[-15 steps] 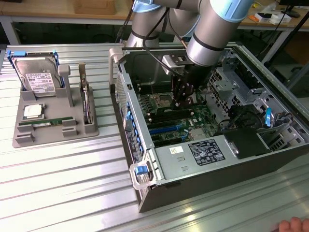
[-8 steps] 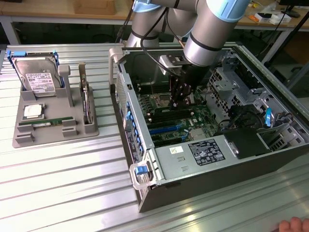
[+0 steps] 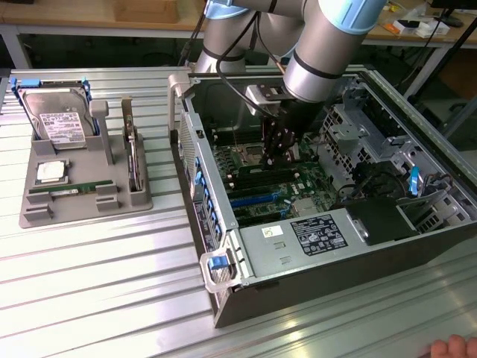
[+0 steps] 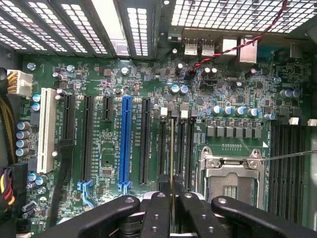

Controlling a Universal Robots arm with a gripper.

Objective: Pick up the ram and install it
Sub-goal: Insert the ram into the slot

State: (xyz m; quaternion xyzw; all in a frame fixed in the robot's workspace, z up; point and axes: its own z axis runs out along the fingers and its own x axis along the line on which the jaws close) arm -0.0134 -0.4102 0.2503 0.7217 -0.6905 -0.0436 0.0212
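My gripper (image 3: 279,149) reaches down into the open computer case (image 3: 298,246), over the motherboard (image 4: 124,79). In the wrist view the gripper (image 4: 172,198) is shut on the ram (image 4: 172,148), which shows edge-on as a thin vertical strip between the two black fingers (image 4: 157,210). The ram stands upright in line with the black memory slots (image 4: 181,148) beside the open processor socket (image 4: 230,173). Whether its lower edge touches a slot I cannot tell.
A grey parts tray (image 3: 86,201) lies on the exterior view's left, holding a hard drive (image 3: 58,119), a square silver chip (image 3: 51,171), a green stick (image 3: 73,189) and an upright card (image 3: 133,156). Drive cages (image 3: 358,127) crowd the case. A hand (image 3: 453,347) shows at the lower right corner.
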